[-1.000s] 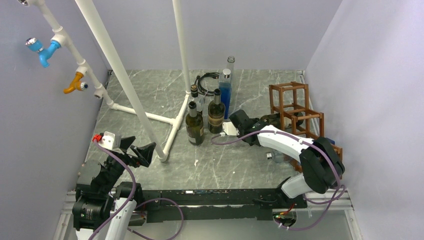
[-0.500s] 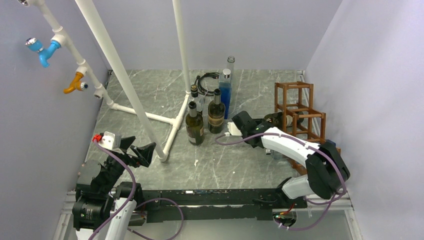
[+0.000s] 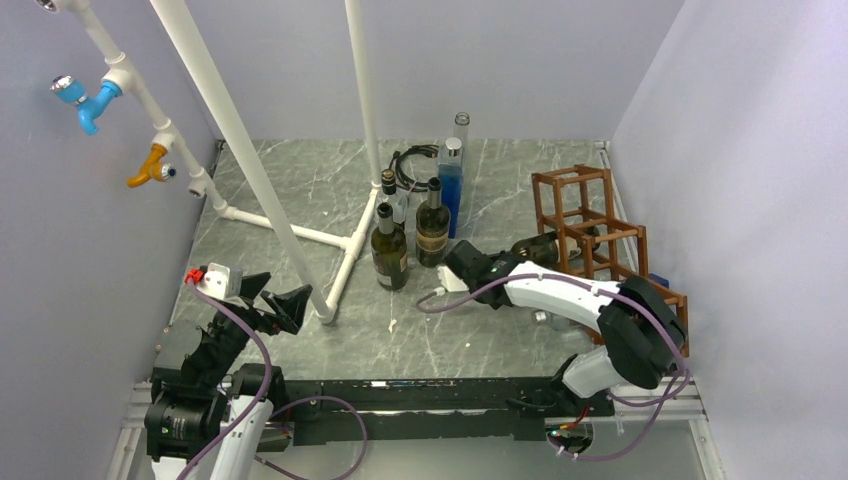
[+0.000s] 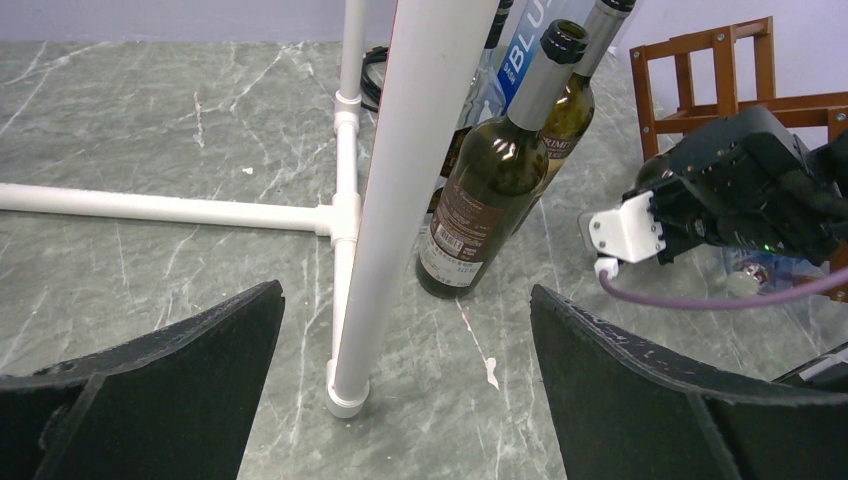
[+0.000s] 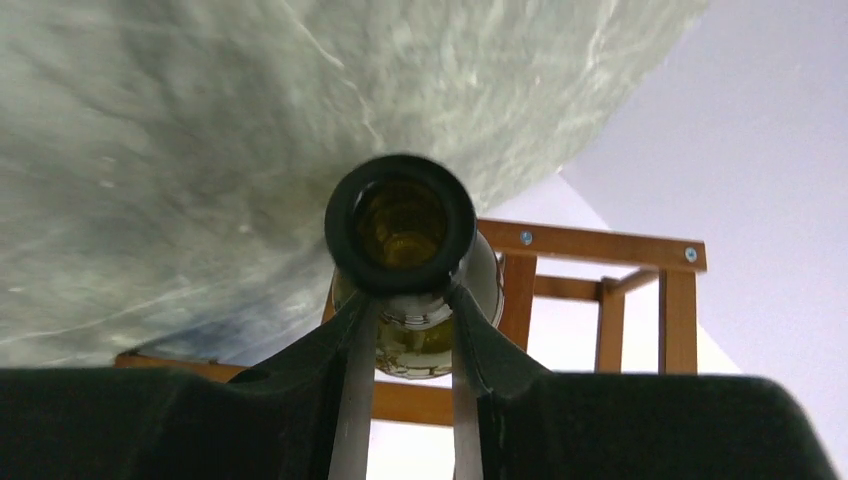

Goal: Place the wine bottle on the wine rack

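The wine bottle (image 3: 534, 245) is dark green and lies nearly level, its base end at the reddish-brown wine rack (image 3: 588, 222) on the right. My right gripper (image 3: 497, 263) is shut on the bottle's neck. In the right wrist view the bottle's open mouth (image 5: 400, 222) faces the camera, the fingers (image 5: 352, 350) clamp the neck from both sides, and the rack's bars (image 5: 600, 245) stand behind. My left gripper (image 3: 272, 302) is open and empty at the near left; in its own view (image 4: 405, 300) it frames a white pipe.
Three upright bottles (image 3: 391, 252) and a tall blue bottle (image 3: 451, 185) stand mid-table. A white pipe frame (image 3: 300, 234) crosses the left half, with one foot (image 4: 345, 392) near my left gripper. A small clear item (image 3: 541, 315) lies by the rack. Walls close the right side.
My right gripper has drawn left and nearer with the bottle neck in it. The rack has shifted slightly left. The left arm has not moved.
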Robot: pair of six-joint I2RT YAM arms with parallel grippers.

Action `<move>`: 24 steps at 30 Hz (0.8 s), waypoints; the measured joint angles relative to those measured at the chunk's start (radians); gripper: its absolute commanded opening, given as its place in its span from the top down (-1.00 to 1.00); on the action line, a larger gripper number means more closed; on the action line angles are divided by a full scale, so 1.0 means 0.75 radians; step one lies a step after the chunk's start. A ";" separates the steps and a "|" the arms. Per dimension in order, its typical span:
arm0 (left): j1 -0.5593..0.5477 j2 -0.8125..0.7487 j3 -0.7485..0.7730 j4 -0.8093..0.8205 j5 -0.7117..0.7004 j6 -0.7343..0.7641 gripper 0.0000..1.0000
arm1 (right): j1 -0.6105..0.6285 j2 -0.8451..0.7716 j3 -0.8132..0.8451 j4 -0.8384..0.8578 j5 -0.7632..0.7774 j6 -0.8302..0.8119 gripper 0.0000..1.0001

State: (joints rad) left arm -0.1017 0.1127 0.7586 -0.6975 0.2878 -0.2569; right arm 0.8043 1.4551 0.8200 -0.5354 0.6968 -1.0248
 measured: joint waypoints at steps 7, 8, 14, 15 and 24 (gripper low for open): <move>0.000 0.000 0.000 0.000 -0.002 0.000 -0.98 | 0.154 -0.008 -0.013 -0.063 -0.071 0.067 1.00; 0.000 0.000 0.000 0.000 -0.002 0.000 -0.98 | 0.164 -0.012 -0.023 -0.062 -0.069 0.073 1.00; 0.000 0.000 0.000 0.000 -0.002 0.000 -0.98 | 0.131 -0.052 -0.052 -0.072 -0.047 0.101 1.00; 0.000 0.000 0.000 0.000 -0.002 0.000 -0.98 | 0.115 -0.062 -0.052 -0.073 -0.041 0.102 1.00; 0.000 0.000 0.000 0.000 -0.002 0.000 -0.98 | 0.023 -0.128 -0.007 -0.117 -0.074 0.187 0.95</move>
State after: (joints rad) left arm -0.1017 0.1127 0.7586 -0.6975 0.2863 -0.2569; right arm 0.8215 1.3594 0.8150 -0.6231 0.6415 -0.8848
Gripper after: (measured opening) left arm 0.991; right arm 0.021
